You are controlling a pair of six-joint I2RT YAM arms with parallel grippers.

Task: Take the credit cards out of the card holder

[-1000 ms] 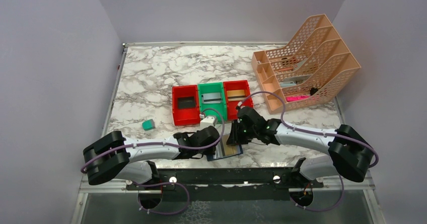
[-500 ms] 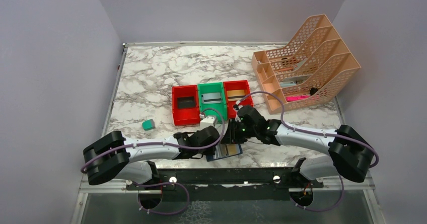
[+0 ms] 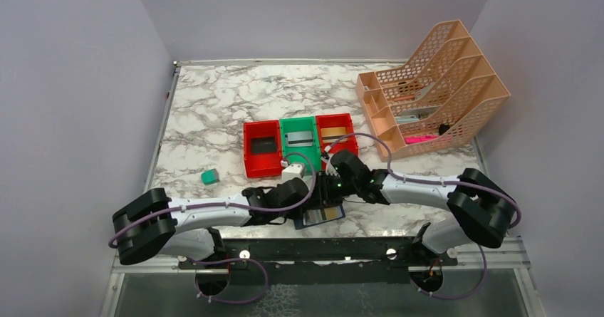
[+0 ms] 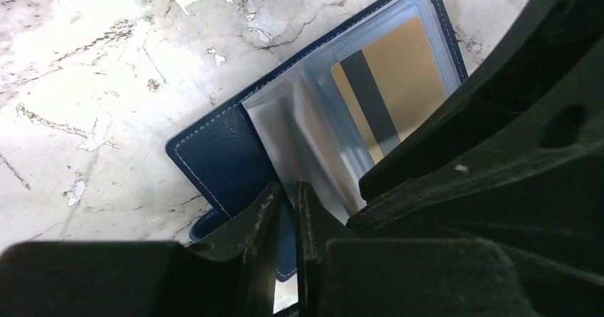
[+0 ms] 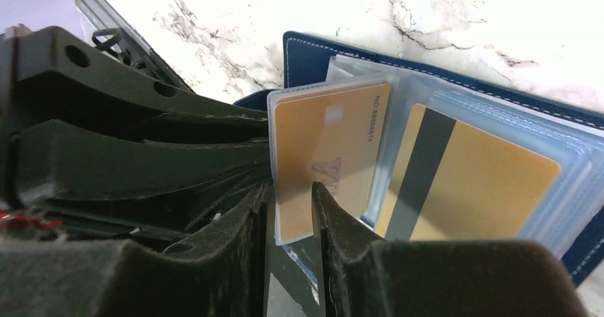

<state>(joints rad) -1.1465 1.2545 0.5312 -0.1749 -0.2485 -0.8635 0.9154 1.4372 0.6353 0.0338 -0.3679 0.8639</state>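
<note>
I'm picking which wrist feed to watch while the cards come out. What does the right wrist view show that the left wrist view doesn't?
Only the right wrist view: a second gold card with a printed number, in a raised clear sleeve just beyond the fingertips of the right end effector.

Only the left wrist view: the left end effector closed on the navy cover edge of the card holder.

Both views: the open card holder on the marble table, and the gold card with a dark stripe in its pocket.

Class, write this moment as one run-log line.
left hand: shut on navy-blue folding card holder | right hand: straddles sleeved gold plastic card, grip unclear | holder: open
</note>
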